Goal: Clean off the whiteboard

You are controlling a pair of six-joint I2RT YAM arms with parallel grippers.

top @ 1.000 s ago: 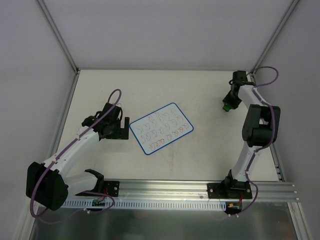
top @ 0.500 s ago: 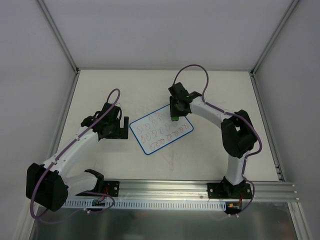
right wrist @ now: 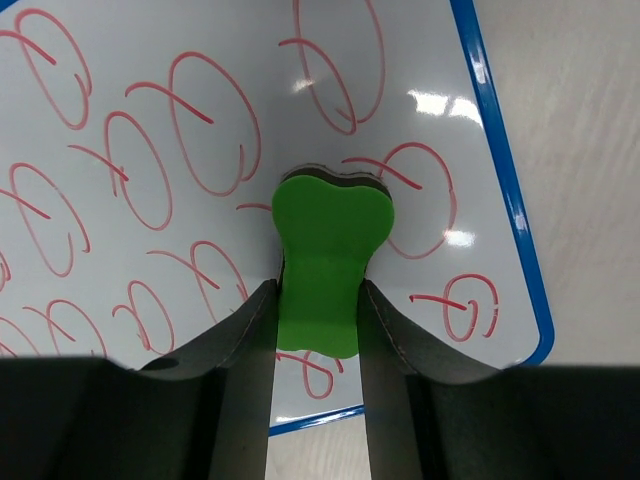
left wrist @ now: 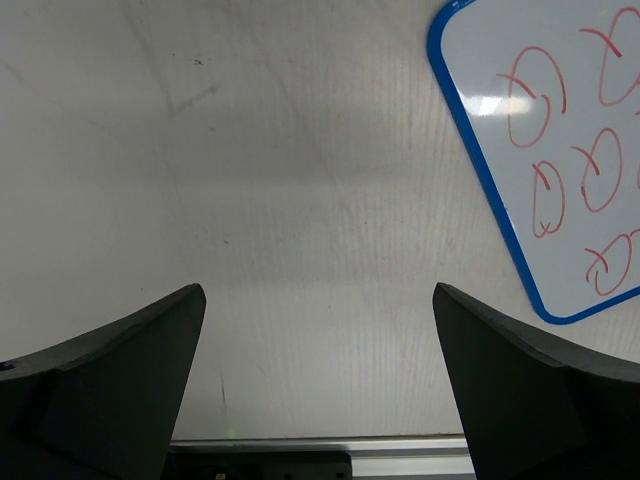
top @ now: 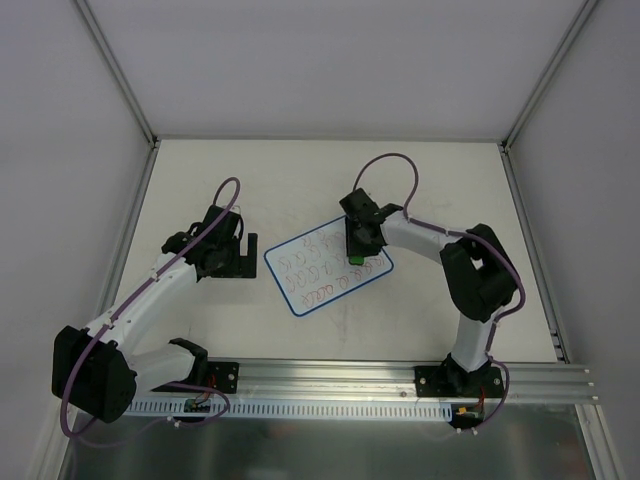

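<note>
The whiteboard [top: 312, 276], white with a blue rim and rows of red scribbles, lies tilted on the table between the two arms. My right gripper [top: 357, 250] hovers over the board's right end, shut on a green bone-shaped eraser [top: 356, 259]. In the right wrist view the eraser [right wrist: 330, 250] is pinched at its waist between the fingers [right wrist: 240, 350], its dark underside against the whiteboard [right wrist: 130, 60] among the loops. My left gripper [top: 246, 256] stands open just left of the board, over bare table. The left wrist view shows the gripper [left wrist: 315, 296] empty and the whiteboard [left wrist: 590, 130] at the right edge.
An aluminium rail [top: 330, 378] carrying both arm bases runs along the near edge. White walls with metal posts [top: 115, 70] enclose the table on the left, back and right. The tabletop [left wrist: 300, 150] bears faint smudges.
My right arm has swung from the back right corner to the board's right end, carrying the eraser. The board has shifted slightly toward the right. The left arm has not moved.
</note>
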